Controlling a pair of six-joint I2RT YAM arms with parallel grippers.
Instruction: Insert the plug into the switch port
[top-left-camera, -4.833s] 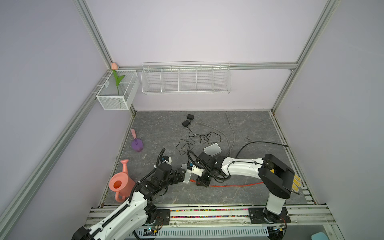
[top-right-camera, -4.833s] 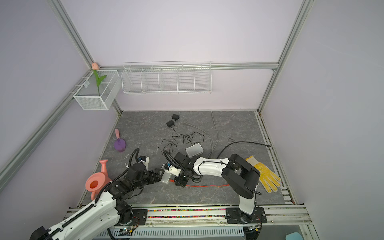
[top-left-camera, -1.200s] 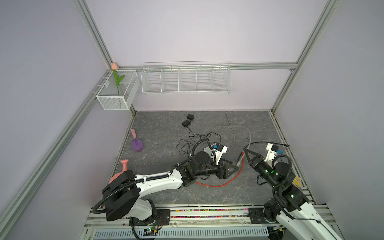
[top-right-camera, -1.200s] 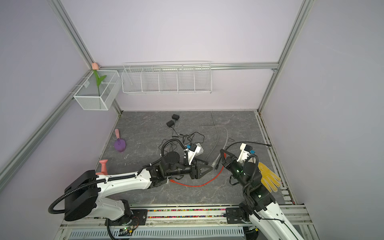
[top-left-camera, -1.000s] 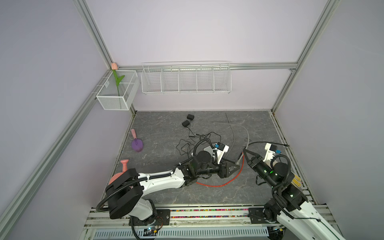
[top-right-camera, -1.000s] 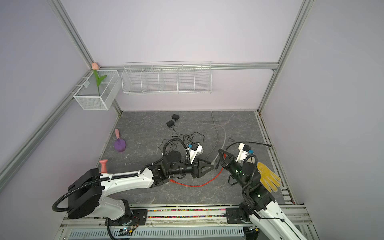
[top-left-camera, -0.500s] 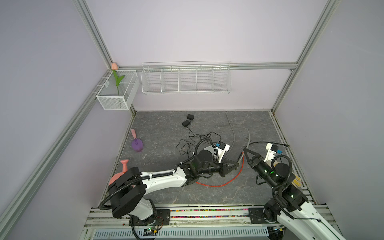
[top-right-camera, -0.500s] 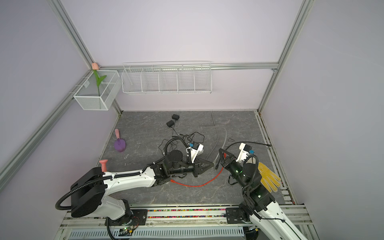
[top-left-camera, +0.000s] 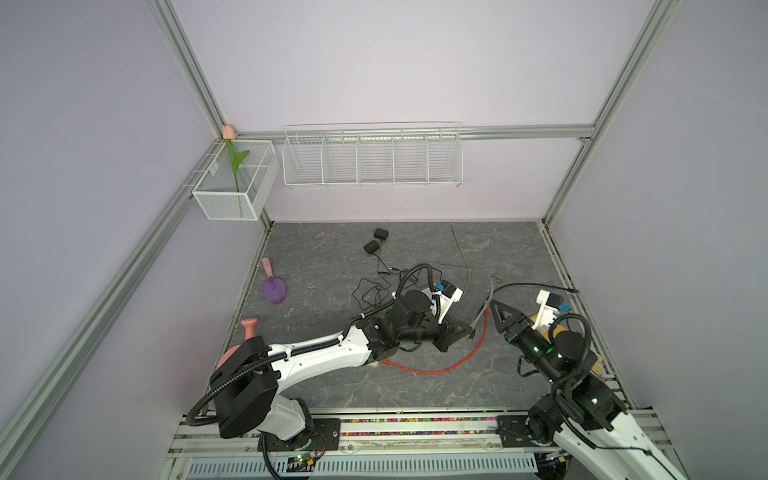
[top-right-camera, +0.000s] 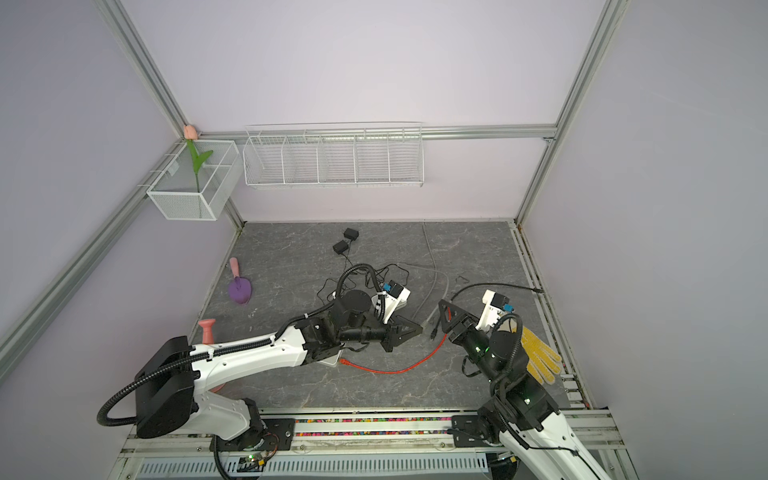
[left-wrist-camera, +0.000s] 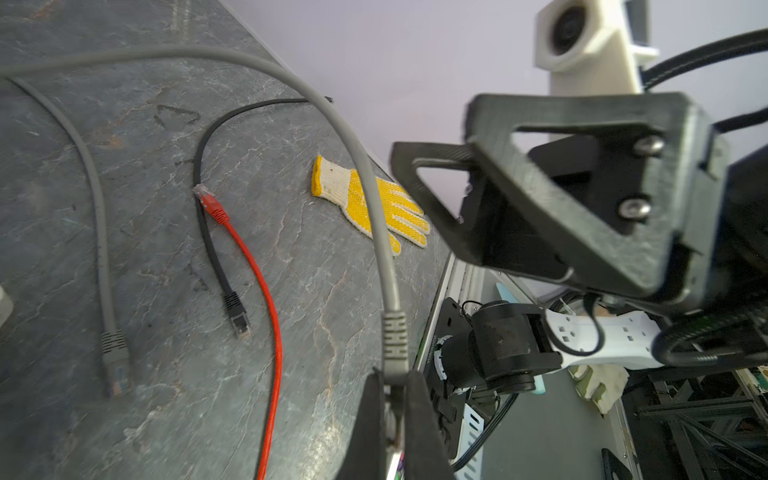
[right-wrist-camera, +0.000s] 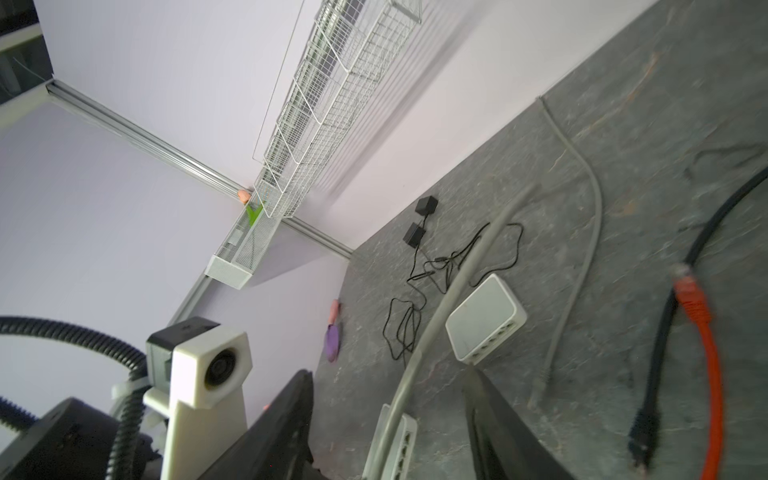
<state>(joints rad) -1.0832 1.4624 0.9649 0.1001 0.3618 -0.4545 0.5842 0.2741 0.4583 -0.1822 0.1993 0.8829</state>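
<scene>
Since a second ago the grey cable has changed hands. The right hand (top-left-camera: 494, 308), then closed beside the plug, now has its fingers apart, and the cable (right-wrist-camera: 434, 328) runs loose between them. The left hand (left-wrist-camera: 392, 384), spread before, is now clamped on the plug (left-wrist-camera: 394, 345). The plug is grey with a ribbed boot and sits pinched at the left hand's fingertips, near the front right of the surface (top-left-camera: 332, 257). Its cable arches away from it and back across the surface toward the far wall. The switch (right-wrist-camera: 486, 318), a white box with a row of ports along one edge, lies flat on the surface, apart from the plug. A second switch (right-wrist-camera: 390, 440) shows at the edge of the right wrist view. A red cable (left-wrist-camera: 266, 291) and a black cable (left-wrist-camera: 216, 257) lie beside each other on the surface, untouched. The left arm stretches low from its base across the middle, its hand pointing at the right arm. The right arm reaches in from its base, its hand aimed at the left hand, with the tips near but not touching.
</scene>
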